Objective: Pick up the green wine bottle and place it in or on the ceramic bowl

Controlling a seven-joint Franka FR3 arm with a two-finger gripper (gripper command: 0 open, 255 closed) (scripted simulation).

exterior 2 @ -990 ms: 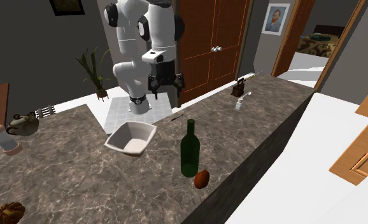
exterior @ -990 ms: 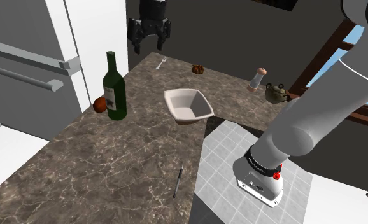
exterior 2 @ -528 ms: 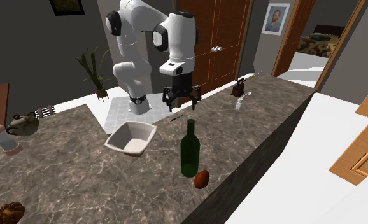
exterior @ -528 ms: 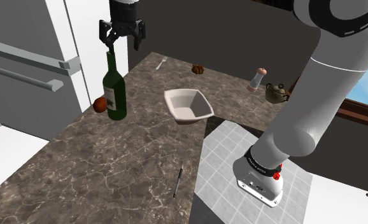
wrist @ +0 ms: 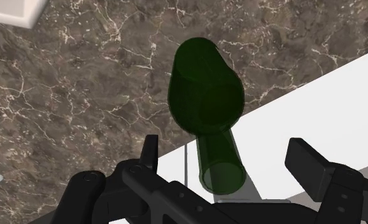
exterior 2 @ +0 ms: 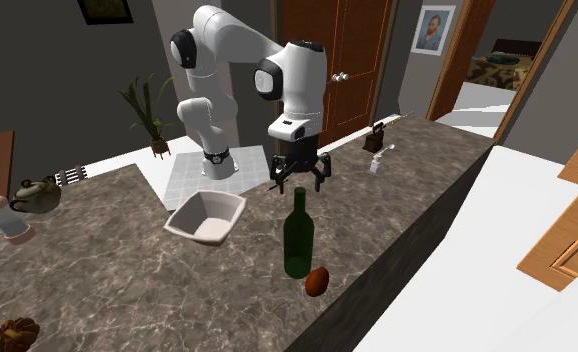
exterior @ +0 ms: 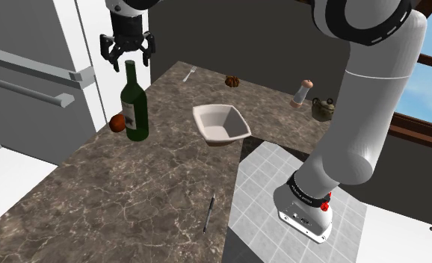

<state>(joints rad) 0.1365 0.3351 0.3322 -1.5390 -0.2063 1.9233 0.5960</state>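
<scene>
Dark marbled bench in a room of a house, with a white cupboard front carrying grey bar handles at the shoulder view's left. Brown double door and framed portrait behind the arm in the second exterior view.

Upright on the bench near its edge, toward the shoulder view's left, the green wine bottle, a pale label on its side. Well apart from the white bowl, bare stone between the two. Just beside the bottle's foot, on the side away from the bowl, a small reddish-brown round thing.

Directly above the bottle's mouth, the black claw, pointing down, spread wide and clasping nothing. Along the claw's own line of sight: bottle neck between the two fingers, touched by neither, the body below it set against the stone and a white area beyond the bench edge.

Bowl upright, squarish with rounded corners, nearer the stand than the bottle.

Farther along the bench: fork, small brown lump, shaker with a pinkish top, dark teapot. Black pen near the bench edge closest to the shoulder camera.
</scene>
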